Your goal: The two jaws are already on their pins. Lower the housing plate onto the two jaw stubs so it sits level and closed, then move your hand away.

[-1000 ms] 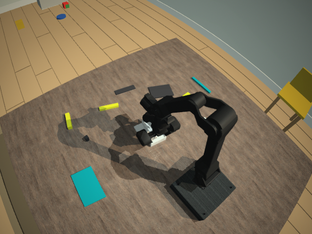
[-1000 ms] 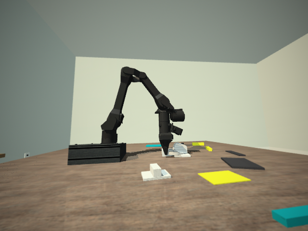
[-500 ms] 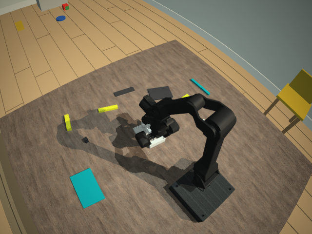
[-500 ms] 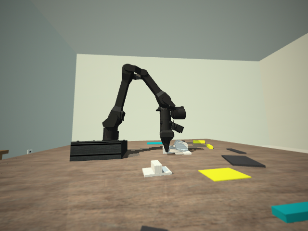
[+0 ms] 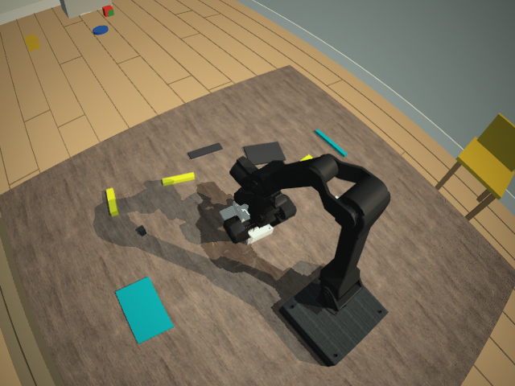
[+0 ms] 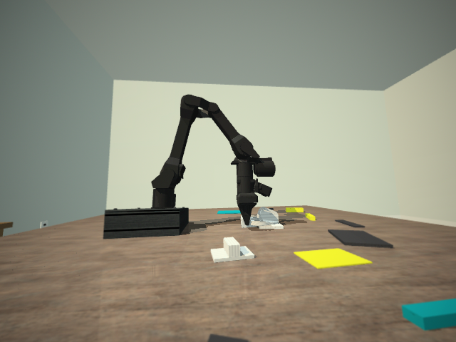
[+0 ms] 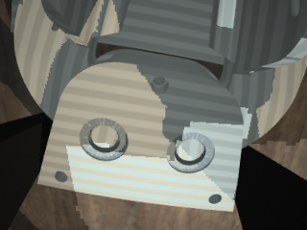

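The pale housing plate (image 7: 129, 179) (image 5: 260, 233) has a rounded far edge. In the wrist view two round pin ends (image 7: 104, 136) (image 7: 190, 149) show inside its two ringed holes. My gripper (image 7: 145, 137) (image 6: 246, 223) is shut on the plate, with one black finger at each side edge, low over the table. The plate looks roughly level; whether it rests fully on the jaw stubs cannot be told, since the stubs are hidden under it. Grey parts of the assembly (image 7: 158, 24) (image 5: 235, 211) lie beyond the plate, and clear rounded parts (image 6: 268, 215) show in the exterior view.
A white block on a flat base (image 6: 231, 247) stands apart from the assembly. A yellow sheet (image 6: 331, 257), a dark slab (image 5: 264, 153) (image 6: 359, 237), yellow bars (image 5: 178, 178) (image 5: 112, 202), a small dark cube (image 5: 142, 230) and a teal sheet (image 5: 143, 310) lie around the table.
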Tool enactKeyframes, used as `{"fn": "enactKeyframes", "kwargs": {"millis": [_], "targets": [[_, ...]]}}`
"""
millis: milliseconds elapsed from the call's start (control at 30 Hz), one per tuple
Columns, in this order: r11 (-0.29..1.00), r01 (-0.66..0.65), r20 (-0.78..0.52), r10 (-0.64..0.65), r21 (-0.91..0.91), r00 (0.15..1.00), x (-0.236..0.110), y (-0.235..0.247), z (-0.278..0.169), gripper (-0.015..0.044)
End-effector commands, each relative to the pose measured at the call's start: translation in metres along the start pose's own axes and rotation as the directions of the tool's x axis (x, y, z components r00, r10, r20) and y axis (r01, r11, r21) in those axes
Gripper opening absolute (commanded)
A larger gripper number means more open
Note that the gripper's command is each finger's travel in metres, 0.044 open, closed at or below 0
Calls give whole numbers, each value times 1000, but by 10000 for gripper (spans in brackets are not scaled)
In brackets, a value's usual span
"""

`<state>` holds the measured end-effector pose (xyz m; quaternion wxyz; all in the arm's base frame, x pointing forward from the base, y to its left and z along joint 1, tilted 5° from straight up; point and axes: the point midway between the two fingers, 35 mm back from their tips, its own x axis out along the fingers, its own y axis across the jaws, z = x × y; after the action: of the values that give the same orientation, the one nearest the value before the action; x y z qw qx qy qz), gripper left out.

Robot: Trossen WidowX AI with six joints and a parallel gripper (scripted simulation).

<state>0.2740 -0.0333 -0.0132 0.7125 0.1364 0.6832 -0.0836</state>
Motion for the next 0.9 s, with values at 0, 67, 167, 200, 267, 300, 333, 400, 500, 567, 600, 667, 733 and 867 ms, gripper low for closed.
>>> {"fn": "enactKeyframes", "kwargs": {"millis": [0,67,167,200,267,300,333,400,500,567,600,667,733,867], "targets": [[1000,-3,-1,3,2,1000,1,0,0,351],[1000,-3,-1,3,2,1000,1,0,0,351],[1000,-3,-1,3,2,1000,1,0,0,351],[1000,-3,-1,3,2,1000,1,0,0,351],[1000,-3,-1,3,2,1000,1,0,0,351],[1000,-3,-1,3,2,1000,1,0,0,351],[1000,-3,-1,3,2,1000,1,0,0,351],[1000,-3,-1,3,2,1000,1,0,0,351],[1000,-3,-1,3,2,1000,1,0,0,351],[1000,-3,-1,3,2,1000,1,0,0,351],[1000,-3,-1,3,2,1000,1,0,0,351],[1000,-3,-1,3,2,1000,1,0,0,351],[1000,-3,-1,3,2,1000,1,0,0,351],[1000,0,0,0,0,1000,0,0,0,377]]}}
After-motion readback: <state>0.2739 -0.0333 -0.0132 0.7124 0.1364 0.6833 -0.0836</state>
